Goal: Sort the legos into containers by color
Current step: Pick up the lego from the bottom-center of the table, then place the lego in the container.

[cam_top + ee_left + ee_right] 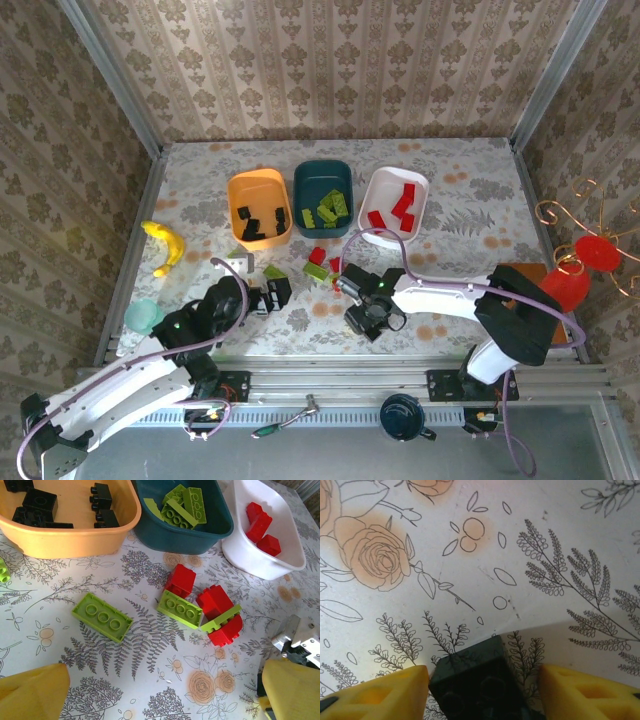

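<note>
The black brick (475, 692) lies flat on the flowered table (555, 535), studs up, between the yellow pads of the right gripper (483, 680). It sits near the middle of the table, well in front of the tubs. The left pad looks to be at the brick's side and a sliver of table shows by the right pad, so I cannot tell whether the jaws have bitten on it. It is a small, rigid, very light plastic block with smooth, somewhat slippery walls. It looks best taken across two flat opposite sides, low and square, since a corner grip would likely let it twist or pop out. Nothing about it looks fragile. By colour it belongs in the orange tub (65, 542), far and to the left, where other black bricks lie. The dark teal tub (185, 540) holds green ones and the white tub (250, 562) red ones. On the way stands a loose heap near the tubs: a long green brick (102, 616), a second green brick (179, 609) and red bricks (217, 610). The left gripper (160, 692) hovers there with jaws spread wide and empty, so the arms could crowd each other. A banana (165, 247) and a pale cup (143, 316) sit at the far left, out of the path.
</note>
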Action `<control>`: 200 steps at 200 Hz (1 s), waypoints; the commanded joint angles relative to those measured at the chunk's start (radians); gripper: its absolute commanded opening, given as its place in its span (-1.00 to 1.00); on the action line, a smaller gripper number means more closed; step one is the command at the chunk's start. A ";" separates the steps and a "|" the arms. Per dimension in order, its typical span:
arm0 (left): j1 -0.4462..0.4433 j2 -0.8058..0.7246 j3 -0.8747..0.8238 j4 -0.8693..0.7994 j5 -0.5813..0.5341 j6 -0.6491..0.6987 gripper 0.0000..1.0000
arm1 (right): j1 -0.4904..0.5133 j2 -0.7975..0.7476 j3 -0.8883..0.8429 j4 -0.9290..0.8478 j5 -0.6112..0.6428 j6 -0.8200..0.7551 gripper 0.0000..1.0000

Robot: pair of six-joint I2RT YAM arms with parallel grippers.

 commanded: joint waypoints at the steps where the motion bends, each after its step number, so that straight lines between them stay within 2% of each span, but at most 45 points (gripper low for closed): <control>1: 0.010 -0.004 -0.006 0.011 0.010 -0.014 1.00 | 0.005 0.017 0.017 0.037 0.003 -0.007 -0.03; 30: 0.013 -0.003 -0.002 0.005 0.009 -0.008 1.00 | 0.001 -0.012 0.031 0.082 -0.035 -0.023 -0.38; 62: 0.015 -0.012 0.004 -0.009 -0.004 -0.009 1.00 | -0.028 -0.068 0.117 0.137 -0.140 -0.047 -0.47; 80: 0.015 -0.023 0.004 -0.007 -0.008 -0.008 1.00 | -0.056 -0.039 0.218 0.184 -0.220 -0.047 -0.48; 100: 0.015 -0.028 0.006 -0.007 -0.007 -0.010 1.00 | -0.074 0.064 0.375 0.229 -0.283 -0.042 -0.48; 159: 0.012 -0.037 0.021 -0.054 0.002 -0.015 1.00 | -0.151 0.501 0.883 0.276 -0.400 0.051 -0.48; 185: 0.011 -0.044 0.025 -0.068 0.000 -0.014 1.00 | -0.164 0.670 1.117 0.208 -0.398 0.080 -0.47; 200: 0.011 -0.046 0.031 -0.077 0.000 -0.011 1.00 | -0.170 0.757 1.250 0.143 -0.380 0.098 -0.39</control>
